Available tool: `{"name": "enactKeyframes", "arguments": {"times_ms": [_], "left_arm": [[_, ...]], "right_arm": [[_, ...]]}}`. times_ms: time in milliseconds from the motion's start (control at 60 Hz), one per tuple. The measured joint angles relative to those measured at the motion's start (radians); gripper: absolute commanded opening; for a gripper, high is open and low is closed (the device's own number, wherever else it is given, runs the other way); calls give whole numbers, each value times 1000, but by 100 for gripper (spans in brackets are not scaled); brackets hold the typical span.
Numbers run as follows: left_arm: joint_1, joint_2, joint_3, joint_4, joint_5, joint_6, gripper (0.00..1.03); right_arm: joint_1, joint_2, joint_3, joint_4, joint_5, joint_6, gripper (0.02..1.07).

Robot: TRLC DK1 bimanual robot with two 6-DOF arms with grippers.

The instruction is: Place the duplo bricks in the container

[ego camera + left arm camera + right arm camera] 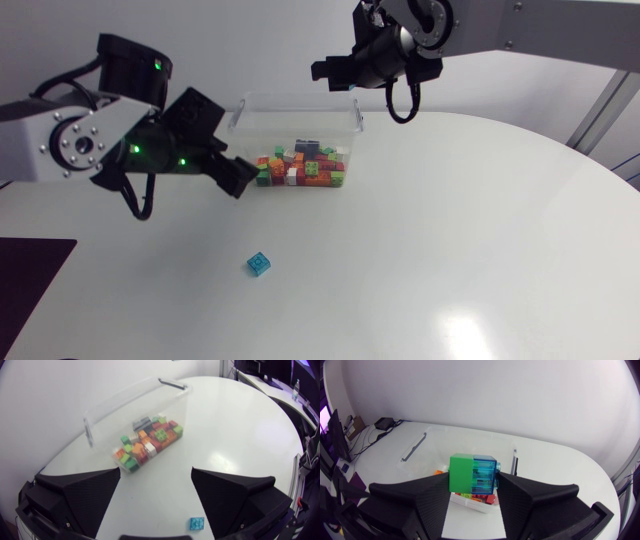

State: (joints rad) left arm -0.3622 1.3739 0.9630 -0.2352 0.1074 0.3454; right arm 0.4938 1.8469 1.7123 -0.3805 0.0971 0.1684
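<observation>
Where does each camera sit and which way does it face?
Head: fixed above, looking down on the table; left arm, right arm show.
Left wrist: on left arm, facing the container across the table; open left claw shows.
Right wrist: on right arm, facing the container; right claw shut on two bricks.
Shared: all see the container; head and left wrist see the loose blue brick.

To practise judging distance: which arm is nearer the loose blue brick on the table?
Left. The left arm hangs close by the blue brick; the right arm is farther, above the container.
</observation>
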Motion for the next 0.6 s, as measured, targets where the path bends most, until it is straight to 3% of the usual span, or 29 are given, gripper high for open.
{"name": "enactKeyframes", "arguments": {"times_ms": [233,483,500,533,550,600], "left_arm": [[-65,-15,-165,-6,-2,23,99],[-76,-5,-249,-2,-9,49,99],[-77,0,-252,0,-9,50,99],[-79,18,-256,3,-13,52,99],[-82,33,-257,6,-18,54,99],[-92,64,-257,11,-36,56,99]], "right_arm": [[30,87,36,97,22,-24,41],[49,249,210,96,37,-43,42],[49,257,218,96,38,-43,44],[49,278,241,90,39,-43,62],[50,294,261,82,41,-43,78],[50,322,299,51,43,-43,101]]}}
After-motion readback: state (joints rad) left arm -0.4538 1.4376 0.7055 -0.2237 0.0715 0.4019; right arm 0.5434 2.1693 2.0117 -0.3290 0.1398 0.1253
